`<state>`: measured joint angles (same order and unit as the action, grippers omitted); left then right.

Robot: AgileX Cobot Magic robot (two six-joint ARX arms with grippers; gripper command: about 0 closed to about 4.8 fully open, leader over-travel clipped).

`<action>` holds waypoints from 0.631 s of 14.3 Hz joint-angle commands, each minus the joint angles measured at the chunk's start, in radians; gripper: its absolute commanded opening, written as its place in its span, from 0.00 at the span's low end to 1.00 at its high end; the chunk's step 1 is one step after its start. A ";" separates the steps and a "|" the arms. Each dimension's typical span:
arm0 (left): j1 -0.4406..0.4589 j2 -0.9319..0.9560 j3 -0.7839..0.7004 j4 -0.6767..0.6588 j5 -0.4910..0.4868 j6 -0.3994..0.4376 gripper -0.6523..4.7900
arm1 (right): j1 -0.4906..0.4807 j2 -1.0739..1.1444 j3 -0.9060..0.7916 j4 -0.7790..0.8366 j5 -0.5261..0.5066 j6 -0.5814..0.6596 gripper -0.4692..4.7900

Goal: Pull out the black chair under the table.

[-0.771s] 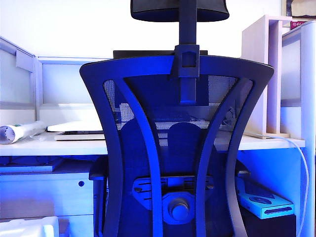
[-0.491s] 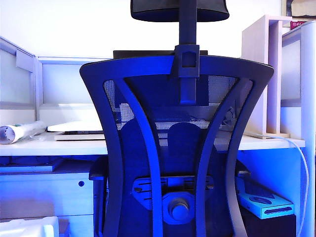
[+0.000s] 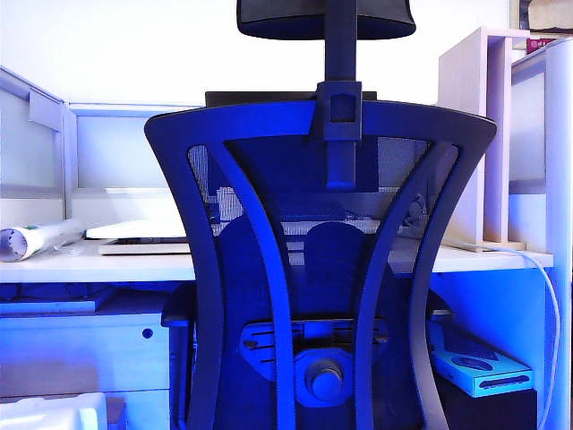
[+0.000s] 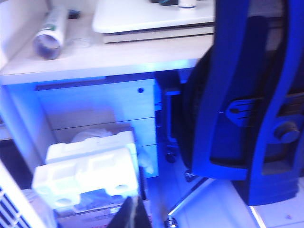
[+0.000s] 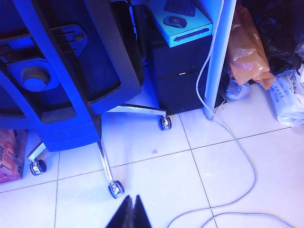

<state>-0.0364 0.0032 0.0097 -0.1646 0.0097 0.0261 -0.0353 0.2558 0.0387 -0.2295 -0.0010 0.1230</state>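
Nothing had moved since the earlier exterior frames; chair and desk sat as before. Nearest, the left gripper (image 4: 133,212) hung with its jaws pressed together above white foam packing blocks lying on a box. The right gripper (image 5: 130,213) was likewise closed and empty, over bare floor tiles just short of a chair caster (image 5: 115,188). Beyond both, untouched, the black chair (image 3: 322,269) filled the centre of the exterior frame, tucked under the table (image 3: 107,262). A teal box (image 5: 187,23) sat on a black cabinet (image 5: 183,78) further back.
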 commanded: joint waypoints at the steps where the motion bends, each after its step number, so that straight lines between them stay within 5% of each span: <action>1: 0.001 0.000 -0.001 0.080 0.225 -0.001 0.11 | 0.000 -0.001 0.005 0.165 -0.116 0.005 0.08; 2: 0.001 0.000 -0.001 0.113 0.283 -0.007 0.11 | 0.001 -0.001 0.005 0.185 -0.133 0.005 0.08; 3: 0.001 0.000 -0.001 0.208 0.420 -0.074 0.11 | 0.001 -0.001 0.005 0.262 -0.256 0.040 0.09; 5: 0.001 0.000 -0.001 0.269 0.491 -0.117 0.11 | 0.001 -0.001 0.016 0.307 -0.380 0.096 0.34; 8: 0.001 0.000 -0.001 0.328 0.565 -0.163 0.11 | 0.007 -0.001 0.089 0.309 -0.477 0.121 0.39; 9: 0.001 0.000 -0.001 0.346 0.578 -0.185 0.11 | 0.051 0.000 0.168 0.310 -0.469 0.175 0.69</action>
<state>-0.0364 0.0032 0.0086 0.1646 0.5800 -0.1486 -0.0002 0.2562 0.1783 0.0620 -0.4690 0.2546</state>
